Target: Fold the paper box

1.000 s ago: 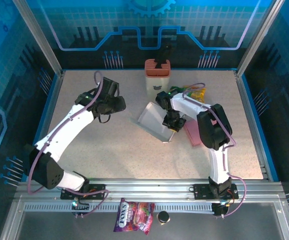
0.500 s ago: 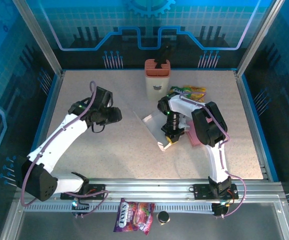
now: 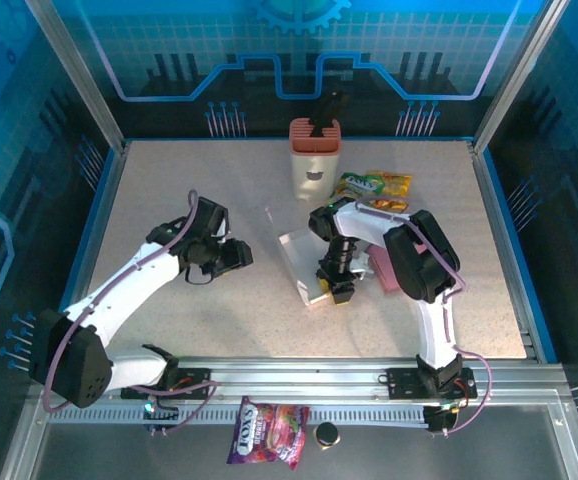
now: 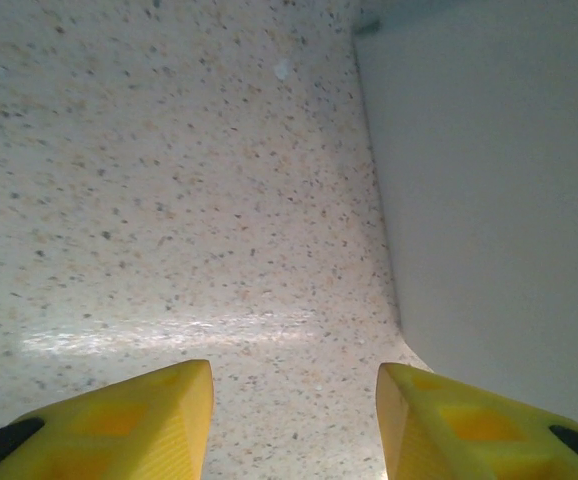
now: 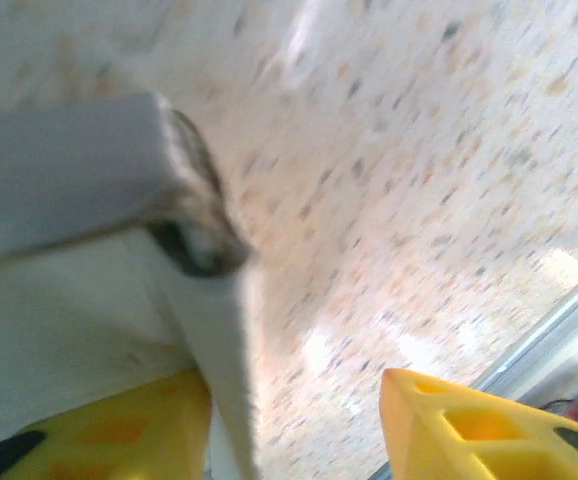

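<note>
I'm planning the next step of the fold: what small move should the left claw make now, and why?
Probably ease the left claw toward the box and close on its wall. Its jaws stand apart over bare table, the white panel just to their right, not between them. The right claw stands open at the box's near corner, a wall edge beside one jaw.

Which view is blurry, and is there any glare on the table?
Right wrist view: motion-blurred, the paper box corner and the table smeared. Left wrist view: sharp, with a pale streak of glare across the table. Top external view: in focus, tinted blue at the walls.
</note>
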Available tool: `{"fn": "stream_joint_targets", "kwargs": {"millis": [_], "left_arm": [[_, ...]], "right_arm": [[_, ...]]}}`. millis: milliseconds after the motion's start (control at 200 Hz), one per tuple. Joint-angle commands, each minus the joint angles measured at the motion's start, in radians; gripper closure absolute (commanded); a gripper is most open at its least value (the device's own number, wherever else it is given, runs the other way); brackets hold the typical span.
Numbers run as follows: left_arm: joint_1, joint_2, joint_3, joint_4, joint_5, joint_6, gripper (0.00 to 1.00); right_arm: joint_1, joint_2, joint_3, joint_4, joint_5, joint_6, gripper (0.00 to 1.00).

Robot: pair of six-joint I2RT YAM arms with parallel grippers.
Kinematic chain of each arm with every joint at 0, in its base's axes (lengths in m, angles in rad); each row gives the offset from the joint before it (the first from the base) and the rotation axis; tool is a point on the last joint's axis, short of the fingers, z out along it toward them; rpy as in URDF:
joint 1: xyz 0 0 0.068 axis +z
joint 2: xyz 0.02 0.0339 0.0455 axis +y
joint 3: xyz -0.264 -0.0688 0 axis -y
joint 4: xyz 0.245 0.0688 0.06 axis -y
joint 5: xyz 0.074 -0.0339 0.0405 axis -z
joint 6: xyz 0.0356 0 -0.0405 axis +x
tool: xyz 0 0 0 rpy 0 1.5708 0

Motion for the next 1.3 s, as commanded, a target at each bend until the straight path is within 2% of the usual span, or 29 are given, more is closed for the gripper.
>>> {"fn": "stream_joint_targets", "kwargs": {"millis": [0, 205, 285, 350, 410, 495, 615, 735, 905, 1021, 1296], "left_arm": [[-0.016, 0.032, -0.013, 0.088, 0.074, -0.050, 0.53], [-0.043, 0.104, 0.016, 0.137, 0.084, -0.075, 0.54], [-0.048, 0.130, 0.036, 0.144, 0.080, -0.076, 0.54], [-0.052, 0.148, 0.055, 0.147, 0.075, -0.076, 0.54], [-0.054, 0.163, 0.073, 0.145, 0.068, -0.074, 0.54], [-0.056, 0.172, 0.088, 0.147, 0.055, -0.073, 0.54], [-0.056, 0.178, 0.101, 0.148, 0.042, -0.077, 0.56], [-0.056, 0.174, 0.107, 0.146, 0.027, -0.079, 0.56], [-0.056, 0.167, 0.115, 0.124, 0.014, -0.071, 0.56], [-0.056, 0.152, 0.113, 0.099, 0.000, -0.059, 0.57], [-0.056, 0.065, 0.087, 0.006, -0.063, -0.027, 0.56]], "right_arm": [[0.019, -0.104, 0.003, 0.034, 0.042, 0.001, 0.42], [0.043, -0.308, -0.032, 0.037, 0.185, -0.142, 0.38], [0.041, -0.364, -0.032, 0.072, 0.252, -0.298, 0.41], [0.046, -0.394, 0.001, 0.129, 0.289, -0.513, 0.44], [0.064, -0.418, 0.028, 0.214, 0.258, -0.712, 0.46], [0.110, -0.459, 0.048, 0.344, 0.174, -0.952, 0.45], [0.137, -0.437, 0.111, 0.365, 0.059, -1.116, 0.43], [0.141, -0.349, 0.237, 0.248, 0.024, -1.203, 0.45], [0.141, -0.212, 0.399, 0.091, 0.043, -1.269, 0.48], [0.148, -0.163, 0.457, 0.090, 0.025, -1.275, 0.51], [0.183, -0.073, 0.527, 0.075, 0.070, -1.228, 0.60]]}}
